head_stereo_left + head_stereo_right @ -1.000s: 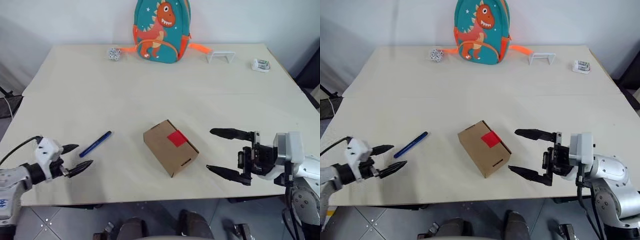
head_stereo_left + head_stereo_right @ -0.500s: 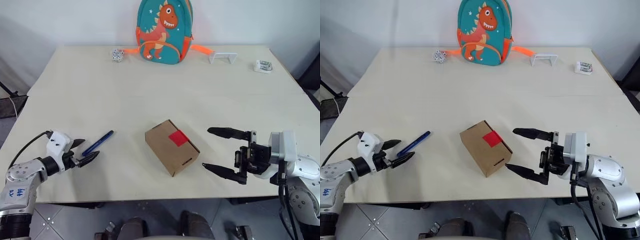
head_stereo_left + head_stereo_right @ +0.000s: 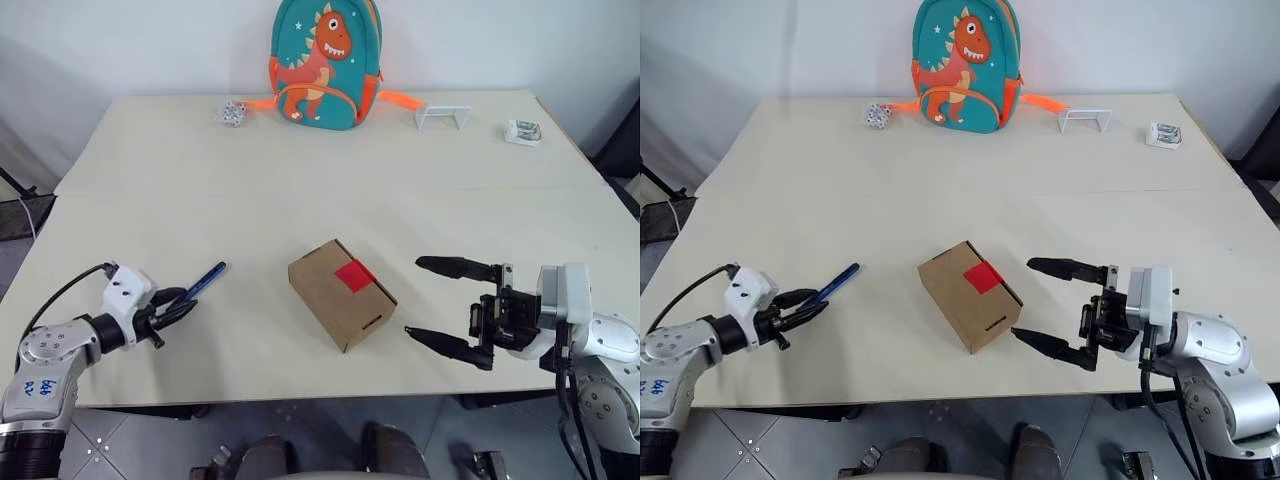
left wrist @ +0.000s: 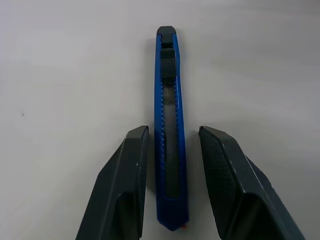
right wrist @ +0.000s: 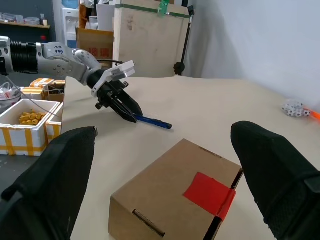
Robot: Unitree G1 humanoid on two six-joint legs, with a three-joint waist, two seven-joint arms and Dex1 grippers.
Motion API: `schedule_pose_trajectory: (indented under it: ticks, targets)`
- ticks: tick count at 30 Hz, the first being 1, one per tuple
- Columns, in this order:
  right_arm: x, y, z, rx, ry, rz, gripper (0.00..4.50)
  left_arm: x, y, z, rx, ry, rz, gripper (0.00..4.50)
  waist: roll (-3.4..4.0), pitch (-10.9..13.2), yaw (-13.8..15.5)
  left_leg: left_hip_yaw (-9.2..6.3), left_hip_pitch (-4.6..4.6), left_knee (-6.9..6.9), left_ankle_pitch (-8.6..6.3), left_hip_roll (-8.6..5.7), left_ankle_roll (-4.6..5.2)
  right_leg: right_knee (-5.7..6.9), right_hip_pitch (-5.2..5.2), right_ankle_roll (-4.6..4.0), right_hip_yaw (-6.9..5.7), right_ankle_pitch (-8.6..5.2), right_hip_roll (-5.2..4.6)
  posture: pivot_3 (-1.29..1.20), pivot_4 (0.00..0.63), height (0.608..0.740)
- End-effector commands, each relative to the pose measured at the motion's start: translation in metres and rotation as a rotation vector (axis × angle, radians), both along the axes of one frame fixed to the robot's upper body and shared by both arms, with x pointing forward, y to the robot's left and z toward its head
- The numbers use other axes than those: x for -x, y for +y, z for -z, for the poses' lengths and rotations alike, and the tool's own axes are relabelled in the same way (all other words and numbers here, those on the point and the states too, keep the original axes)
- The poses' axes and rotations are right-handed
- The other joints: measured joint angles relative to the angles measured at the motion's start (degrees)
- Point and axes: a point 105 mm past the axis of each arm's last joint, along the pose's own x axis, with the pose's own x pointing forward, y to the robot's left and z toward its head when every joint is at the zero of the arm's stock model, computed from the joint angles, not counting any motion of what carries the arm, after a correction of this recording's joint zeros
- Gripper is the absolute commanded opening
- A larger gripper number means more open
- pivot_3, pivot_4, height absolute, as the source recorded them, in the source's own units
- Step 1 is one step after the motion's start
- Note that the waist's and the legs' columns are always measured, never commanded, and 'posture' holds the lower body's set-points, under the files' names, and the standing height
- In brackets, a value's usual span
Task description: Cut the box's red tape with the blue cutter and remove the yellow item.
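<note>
Left claw point(image 4: 170, 150) half-closed astride the blue cutter point(image 4: 169, 125), fingers not quite touching; right claw point(image 3: 445, 305) spread wide beside the box point(image 3: 341, 292)

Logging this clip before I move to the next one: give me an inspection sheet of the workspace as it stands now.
Surface: pale table, a seam running across it.
Job's things: box closed, near the front edge; red tape intact over its flap seam; blue cutter flat on the table, left of the box; yellow item nothing seen.
Clutter: dinosaur backpack, small white beaded thing, white wire stand, small packet, all along the far edge.
Grippers: left gripper jaws either side of the cutter's near end, gaps visible. Right gripper jaws wide, right of the box, holding nothing.
Cables: black cable at the left wrist.
Surroundings: white wall, tiled floor; cardboard boxes and crates in the right wrist view.
</note>
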Motion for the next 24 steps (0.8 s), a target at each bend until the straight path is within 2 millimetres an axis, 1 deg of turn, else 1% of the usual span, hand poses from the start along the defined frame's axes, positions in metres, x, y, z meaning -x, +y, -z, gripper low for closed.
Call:
schedule_pose_trajectory:
  ticks: [1,4,8,16,17,18,20,24]
  targets:
    - [0.001,-0.003,-0.008,0.013,-0.050,0.015,4.50,0.001,0.009,0.007,-0.029,0.050,-0.004,1.68,0.00,0.0,0.0,0.00,0.00,0.00,0.00,0.00,0.00,0.00,0.00,0.00,0.00,0.00,0.01,0.00,0.150,0.740]
    - [0.000,-0.005,-0.007,0.019,-0.047,0.020,4.50,-0.002,0.012,0.003,-0.040,0.050,-0.004,1.68,0.00,0.0,0.0,0.02,-0.02,0.00,0.00,0.00,0.00,0.00,-0.04,-0.01,0.00,0.00,0.01,0.00,0.150,0.740]
    - [0.000,-0.005,-0.008,0.017,-0.049,0.024,4.50,-0.002,0.017,0.012,-0.057,0.086,-0.028,1.68,0.00,0.0,-0.1,0.10,-0.04,-0.03,0.00,0.02,0.00,0.00,-0.06,-0.01,0.00,0.00,0.03,0.00,0.150,0.740]
    - [0.001,-0.003,-0.009,0.010,-0.056,0.031,4.50,0.005,0.007,0.026,-0.024,0.112,-0.045,1.68,0.07,0.0,-0.1,0.12,-0.02,-0.03,0.00,0.02,-0.01,-0.01,-0.06,-0.01,0.03,0.00,0.04,0.00,0.150,0.740]
    - [0.001,-0.003,-0.009,0.010,-0.057,0.031,4.50,0.005,0.007,0.027,-0.021,0.117,-0.048,1.30,0.08,0.0,-0.1,0.12,-0.02,-0.03,0.00,0.02,-0.01,0.00,-0.06,-0.01,0.03,0.00,0.04,0.00,0.150,0.740]
    - [0.000,-0.003,-0.009,0.010,-0.058,0.031,4.50,0.006,0.006,0.028,-0.019,0.118,-0.049,1.12,0.09,-0.1,0.0,0.12,-0.02,-0.04,0.00,0.02,0.00,-0.01,-0.06,-0.01,0.04,0.00,0.04,0.00,0.150,0.740]
    - [0.000,-0.003,-0.010,0.010,-0.060,0.031,4.50,0.006,0.006,0.028,-0.019,0.119,-0.049,0.53,0.16,-0.1,0.0,0.12,-0.02,-0.03,0.00,0.02,0.00,0.00,-0.05,-0.01,0.03,0.00,0.04,0.00,0.150,0.740]
    - [-0.001,-0.003,-0.010,0.012,-0.060,0.027,4.50,0.004,0.005,0.027,-0.021,0.105,-0.039,0.47,0.23,-0.1,0.0,0.11,-0.01,-0.03,0.00,0.03,0.00,-0.02,-0.06,-0.01,0.06,0.00,0.04,0.00,0.150,0.740]
